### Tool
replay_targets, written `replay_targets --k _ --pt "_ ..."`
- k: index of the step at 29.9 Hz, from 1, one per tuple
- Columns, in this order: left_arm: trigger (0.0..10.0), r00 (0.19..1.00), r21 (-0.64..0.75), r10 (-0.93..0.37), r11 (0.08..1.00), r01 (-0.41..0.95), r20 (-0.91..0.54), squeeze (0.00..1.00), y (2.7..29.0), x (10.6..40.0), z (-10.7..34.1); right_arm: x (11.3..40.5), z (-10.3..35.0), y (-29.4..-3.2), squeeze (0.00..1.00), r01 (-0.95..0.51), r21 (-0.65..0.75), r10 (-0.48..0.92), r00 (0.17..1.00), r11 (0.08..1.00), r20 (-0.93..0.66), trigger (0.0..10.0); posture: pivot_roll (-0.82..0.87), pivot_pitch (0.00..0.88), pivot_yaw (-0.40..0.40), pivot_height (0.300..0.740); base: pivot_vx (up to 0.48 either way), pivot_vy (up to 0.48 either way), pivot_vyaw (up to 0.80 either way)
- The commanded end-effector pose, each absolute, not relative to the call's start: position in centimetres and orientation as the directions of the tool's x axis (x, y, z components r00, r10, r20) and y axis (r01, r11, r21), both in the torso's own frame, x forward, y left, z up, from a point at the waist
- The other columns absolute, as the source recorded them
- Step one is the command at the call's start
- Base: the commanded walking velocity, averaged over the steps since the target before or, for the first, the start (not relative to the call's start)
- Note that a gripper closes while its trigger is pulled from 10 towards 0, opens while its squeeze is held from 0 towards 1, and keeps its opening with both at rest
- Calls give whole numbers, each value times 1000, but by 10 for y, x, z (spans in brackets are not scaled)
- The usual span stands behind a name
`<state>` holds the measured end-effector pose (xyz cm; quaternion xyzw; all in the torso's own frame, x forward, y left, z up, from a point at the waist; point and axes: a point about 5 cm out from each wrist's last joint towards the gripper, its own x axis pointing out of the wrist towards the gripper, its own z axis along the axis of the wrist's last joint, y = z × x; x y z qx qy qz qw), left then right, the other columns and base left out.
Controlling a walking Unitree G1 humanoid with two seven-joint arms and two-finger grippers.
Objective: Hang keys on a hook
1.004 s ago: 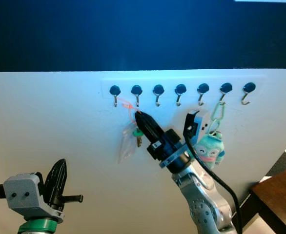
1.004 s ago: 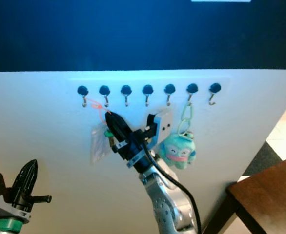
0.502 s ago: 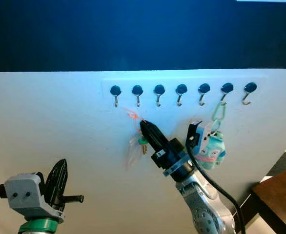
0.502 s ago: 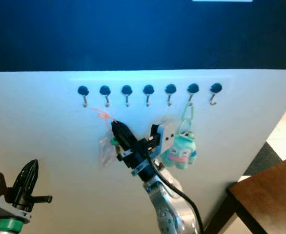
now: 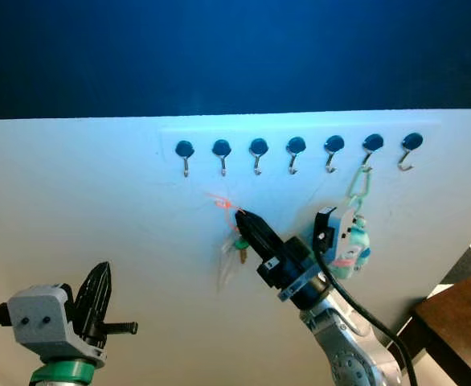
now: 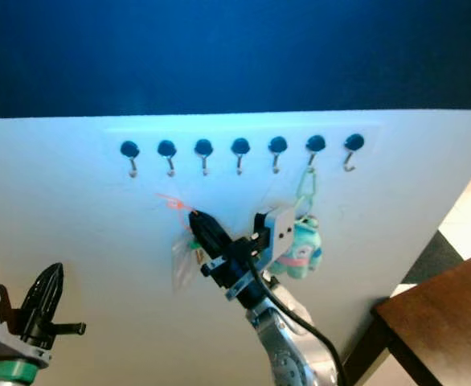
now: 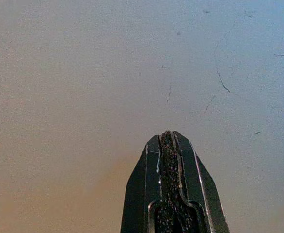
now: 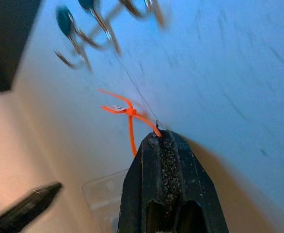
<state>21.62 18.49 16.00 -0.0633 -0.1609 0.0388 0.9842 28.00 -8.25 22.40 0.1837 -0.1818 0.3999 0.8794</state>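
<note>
A white wall panel (image 5: 75,209) carries a row of seven hooks (image 5: 296,153), the landmark here. Below the row's second and third hooks, the right claw (image 5: 239,215) is closed on the orange tie (image 5: 222,201) of the keys (image 5: 239,245), which dangle beneath with a clear plastic tag (image 5: 229,261). A plush toy (image 5: 352,245) is hung from the sixth hook. Far below the row, the left claw (image 5: 99,277) is held closed and empty. For a clean hang, the tie's loop should probably be lifted above a free hook's tip, then lowered. No writing can be read.
</note>
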Motion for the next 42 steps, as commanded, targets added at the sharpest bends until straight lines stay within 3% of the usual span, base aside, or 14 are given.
replay_targets --k 1,6,17,29,31,33,37,42 --pt "10000 944 -127 99 990 -61 315 0 186 214 162 276 233 -80 0 -801 179 648 575 572 500 10000 -71 34 117 740 0 0 0" --pt "10000 944 -127 94 990 -56 318 0 185 215 163 275 241 -81 0 -809 216 622 565 547 541 10000 -69 38 121 740 0 0 0" --pt "10000 941 -128 90 991 -51 325 0 185 216 165 264 254 -68 0 -845 -7 710 445 535 546 10000 -67 38 120 740 0 0 0" --pt "10000 938 -129 92 990 -51 335 0 185 217 167 267 258 -63 0 -858 -73 751 401 509 524 10000 -65 36 116 740 0 0 0" --pt "10000 937 -130 93 990 -51 337 0 185 217 167 268 262 -64 0 -847 -73 732 407 526 546 10000 -65 36 116 740 0 0 0" --pt "10000 937 -130 94 990 -53 336 0 186 217 167 276 268 -75 0 -798 31 623 494 602 607 10000 -65 36 116 740 0 0 0" --pt "10000 939 -129 94 990 -53 332 0 186 216 166 282 261 -86 0 -749 101 563 573 655 596 10000 -67 39 119 740 0 0 0" --pt "10000 939 -129 92 990 -51 331 0 185 216 166 285 258 -95 0 -707 146 511 622 692 593 10000 -70 39 122 740 0 0 0"
